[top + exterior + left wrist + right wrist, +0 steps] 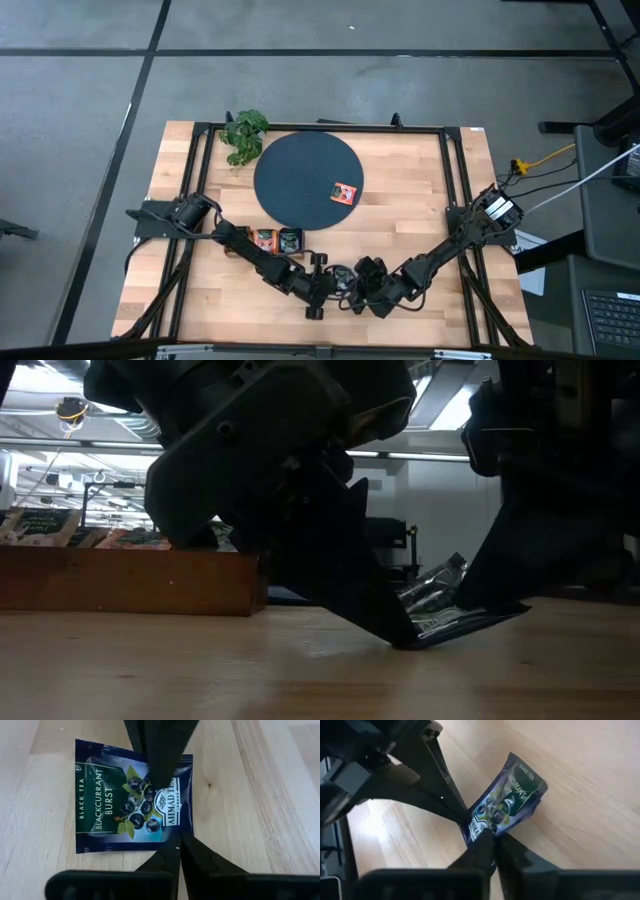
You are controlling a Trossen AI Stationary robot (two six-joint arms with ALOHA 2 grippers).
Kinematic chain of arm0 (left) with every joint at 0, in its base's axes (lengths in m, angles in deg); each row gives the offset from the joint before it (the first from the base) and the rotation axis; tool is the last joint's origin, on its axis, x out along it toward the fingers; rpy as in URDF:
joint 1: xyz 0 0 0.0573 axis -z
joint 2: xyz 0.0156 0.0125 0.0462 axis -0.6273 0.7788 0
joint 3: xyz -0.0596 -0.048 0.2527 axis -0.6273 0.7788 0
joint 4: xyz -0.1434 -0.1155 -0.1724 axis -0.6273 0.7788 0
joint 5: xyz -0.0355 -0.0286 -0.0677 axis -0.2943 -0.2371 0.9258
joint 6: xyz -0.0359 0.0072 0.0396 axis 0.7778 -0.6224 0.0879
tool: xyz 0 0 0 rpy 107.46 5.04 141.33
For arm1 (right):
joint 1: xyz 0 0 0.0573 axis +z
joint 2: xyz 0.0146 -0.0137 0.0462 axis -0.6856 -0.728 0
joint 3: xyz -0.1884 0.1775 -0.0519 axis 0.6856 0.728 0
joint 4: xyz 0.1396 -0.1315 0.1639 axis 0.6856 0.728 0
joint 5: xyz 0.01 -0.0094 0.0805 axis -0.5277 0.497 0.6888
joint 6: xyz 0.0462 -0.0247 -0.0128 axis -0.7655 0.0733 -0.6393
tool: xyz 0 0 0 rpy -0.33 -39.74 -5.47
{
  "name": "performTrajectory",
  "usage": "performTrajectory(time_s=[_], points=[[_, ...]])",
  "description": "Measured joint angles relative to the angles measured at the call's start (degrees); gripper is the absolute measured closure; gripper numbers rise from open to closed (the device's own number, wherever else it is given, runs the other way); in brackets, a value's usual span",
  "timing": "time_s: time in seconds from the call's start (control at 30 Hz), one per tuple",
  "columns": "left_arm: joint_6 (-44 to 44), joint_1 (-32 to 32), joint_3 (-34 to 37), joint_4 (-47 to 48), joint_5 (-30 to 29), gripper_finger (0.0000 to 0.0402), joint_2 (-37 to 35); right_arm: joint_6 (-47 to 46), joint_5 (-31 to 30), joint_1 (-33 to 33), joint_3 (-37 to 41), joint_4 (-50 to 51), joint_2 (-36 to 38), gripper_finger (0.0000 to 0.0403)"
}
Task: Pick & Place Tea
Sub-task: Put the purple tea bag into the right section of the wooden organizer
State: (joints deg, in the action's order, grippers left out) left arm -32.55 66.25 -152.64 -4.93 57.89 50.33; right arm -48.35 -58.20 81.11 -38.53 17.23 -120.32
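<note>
One orange sachet (344, 192) lies on the dark disc (290, 170).

table (420, 200): pale wood planks, smooth, with a faint sheen
sachet (131, 800): glossy dark blue foil-like wrapper, printed, slightly creased
left gripper (179, 844): fingers of matt black plastic
right gripper (492, 836): matt black plastic was seen
disc (300, 170): dark, matt, finely textured
tray (130, 580): brown wood, dull finish

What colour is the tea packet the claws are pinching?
Dark blue tea packet, with a green patch and dark berries; clearest in the left wrist view.
</note>
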Motion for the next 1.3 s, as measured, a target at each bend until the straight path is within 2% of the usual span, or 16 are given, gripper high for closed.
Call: performTrajectory(time_s=[0.07,0.23,0.37,0.53,0.7,0.93,1.03,1.23,1.3], points=[[-0.09,0.28,0.07,0.09,0.28,0.039,-0.41,1.17,-0.02,0.0,0.0,0.18,0.0,0.0393],[-0.21,1.12,0.42,4.22,1.08,0.0388,-3.78,2.0,0.07,0.06,-0.07,1.64,-0.02,0.0396],[-4.33,2.52,0.09,5.63,-0.07,0.0377,-7.77,4.96,0.07,0.37,-0.43,1.72,-0.02,0.0398],[-6.05,3.83,0.2,8.53,-3.55,0.0341,-10.7,16.03,-0.29,0.67,-2.21,1.64,-0.02,0.0399],[-3.46,3.24,0.1,13.45,-4.08,0.0293,-12.9,28.14,-0.37,0.92,-4.6,1.51,-0.02,0.04],[0.45,1.0,0.1,18.03,-4.34,0.0238,-15.43,37.29,-1.16,0.87,-6.27,1.34,-0.02,0.04],[0.47,0.16,0.07,17.62,-2.44,0.0226,-15.71,39.4,-3.63,0.98,-6.27,1.32,-0.02,0.04],[2.89,-1.61,0.07,17.75,5.88,0.0222,-15.73,43.93,-8.8,1.05,-6.29,0.38,-0.02,0.04],[3.01,-2.05,0.07,17.32,6.48,0.0224,-15.73,45.27,-9.33,1.03,-6.29,-0.39,-0.02,0.04]])
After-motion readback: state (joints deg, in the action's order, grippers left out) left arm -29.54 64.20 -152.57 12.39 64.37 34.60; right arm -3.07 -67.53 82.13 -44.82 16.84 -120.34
